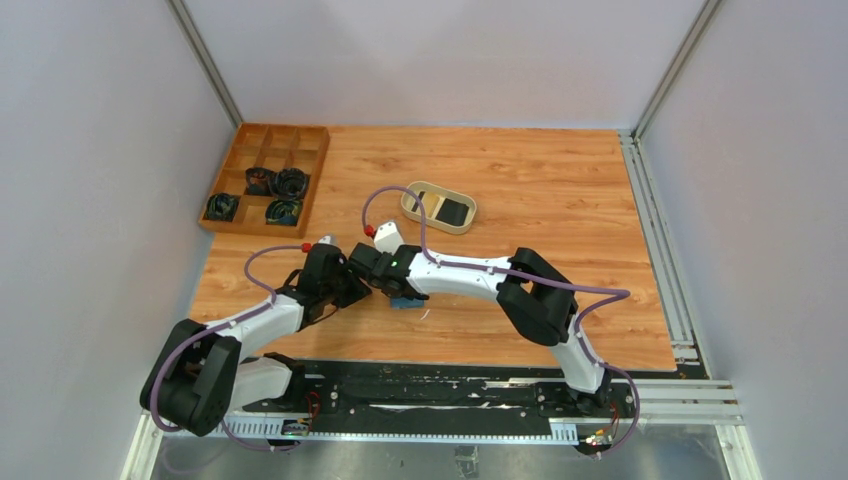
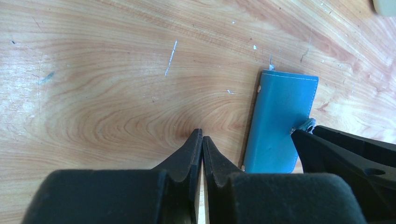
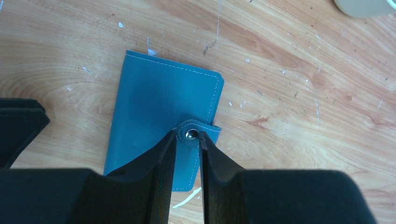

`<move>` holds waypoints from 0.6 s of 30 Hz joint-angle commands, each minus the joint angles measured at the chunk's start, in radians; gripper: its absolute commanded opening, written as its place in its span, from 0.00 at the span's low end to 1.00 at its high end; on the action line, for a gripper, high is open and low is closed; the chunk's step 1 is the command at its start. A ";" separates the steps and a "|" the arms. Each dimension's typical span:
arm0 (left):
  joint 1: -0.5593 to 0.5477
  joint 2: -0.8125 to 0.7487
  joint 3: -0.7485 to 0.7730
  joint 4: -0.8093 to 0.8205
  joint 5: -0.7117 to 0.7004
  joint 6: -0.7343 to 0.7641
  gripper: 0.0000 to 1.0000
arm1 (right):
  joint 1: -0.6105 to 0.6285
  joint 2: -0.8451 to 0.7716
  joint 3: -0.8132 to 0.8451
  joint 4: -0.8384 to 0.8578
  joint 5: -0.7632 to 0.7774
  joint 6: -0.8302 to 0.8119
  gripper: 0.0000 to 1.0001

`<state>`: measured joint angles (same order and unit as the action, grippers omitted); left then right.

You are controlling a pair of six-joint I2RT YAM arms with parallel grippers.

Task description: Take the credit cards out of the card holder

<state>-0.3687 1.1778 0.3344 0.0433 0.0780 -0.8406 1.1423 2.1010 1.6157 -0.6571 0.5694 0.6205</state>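
The teal-blue card holder [image 3: 159, 112] lies folded shut on the wood table, its snap tab [image 3: 191, 134] fastened over the edge. My right gripper [image 3: 187, 140] stands over it, jaws part open and not yet pinching the tab at the metal stud. In the top view the holder [image 1: 407, 302] shows only as a blue sliver under the right gripper [image 1: 392, 288]. My left gripper [image 2: 202, 136] is shut and empty, just left of the holder [image 2: 282, 116]; in the top view it [image 1: 352, 283] faces the right gripper. A black card [image 1: 455, 211] lies in the beige dish [image 1: 412, 208]. No card shows at the holder.
A brown wooden compartment tray [image 1: 262, 135] stands at the back left with several black coiled items in it. The beige dish is behind the grippers; its edge shows in both wrist views [image 3: 364, 6] [image 2: 385, 5]. Metal rails run along the right and near table edges.
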 commanded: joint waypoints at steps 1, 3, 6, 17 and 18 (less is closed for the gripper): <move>0.005 0.000 -0.008 -0.039 0.004 0.023 0.10 | -0.010 0.005 0.031 -0.019 0.028 -0.013 0.28; 0.005 0.000 -0.006 -0.039 0.005 0.023 0.10 | -0.010 0.007 0.034 -0.019 0.030 -0.013 0.28; 0.006 0.002 -0.004 -0.039 0.004 0.024 0.10 | -0.010 0.012 0.039 -0.019 0.032 -0.018 0.28; 0.006 0.003 -0.001 -0.039 0.005 0.028 0.09 | -0.011 0.025 0.051 -0.019 0.024 -0.027 0.29; 0.006 0.004 0.000 -0.039 0.006 0.028 0.09 | -0.010 0.025 0.050 -0.019 0.024 -0.025 0.29</move>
<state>-0.3683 1.1778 0.3344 0.0433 0.0799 -0.8371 1.1423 2.1014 1.6371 -0.6556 0.5701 0.6010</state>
